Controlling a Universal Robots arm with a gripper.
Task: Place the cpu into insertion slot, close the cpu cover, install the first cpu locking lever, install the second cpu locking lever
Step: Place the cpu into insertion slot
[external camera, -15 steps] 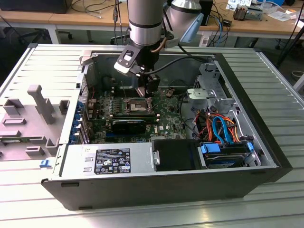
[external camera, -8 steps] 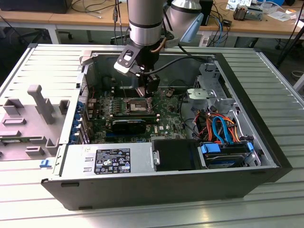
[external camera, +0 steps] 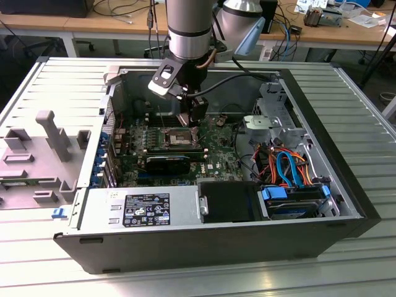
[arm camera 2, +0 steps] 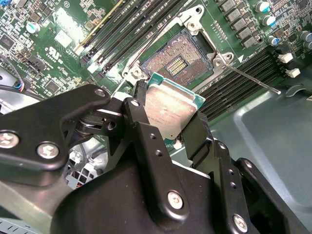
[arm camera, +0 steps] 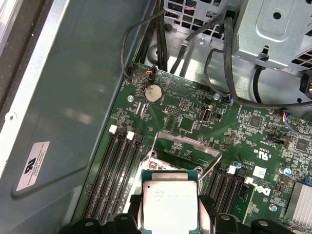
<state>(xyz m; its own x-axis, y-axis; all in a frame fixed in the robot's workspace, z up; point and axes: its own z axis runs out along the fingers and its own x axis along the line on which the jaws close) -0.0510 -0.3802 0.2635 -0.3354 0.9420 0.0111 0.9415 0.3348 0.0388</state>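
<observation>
Seen from the exterior view: an open computer case (external camera: 185, 247), gripper (external camera: 193, 117) low over the green board (external camera: 216, 162). Seen from the second wrist view: socket (arm camera 2: 178, 61) uncovered, thin lever (arm camera 2: 253, 80) swung out beside it. Clamped between two black fingers (arm camera 2: 144, 126), the chip (arm camera 2: 170, 109), tilted, near the socket, not seated. In the first wrist view, silvery cover (arm camera: 190, 145) just beyond the chip.
</observation>
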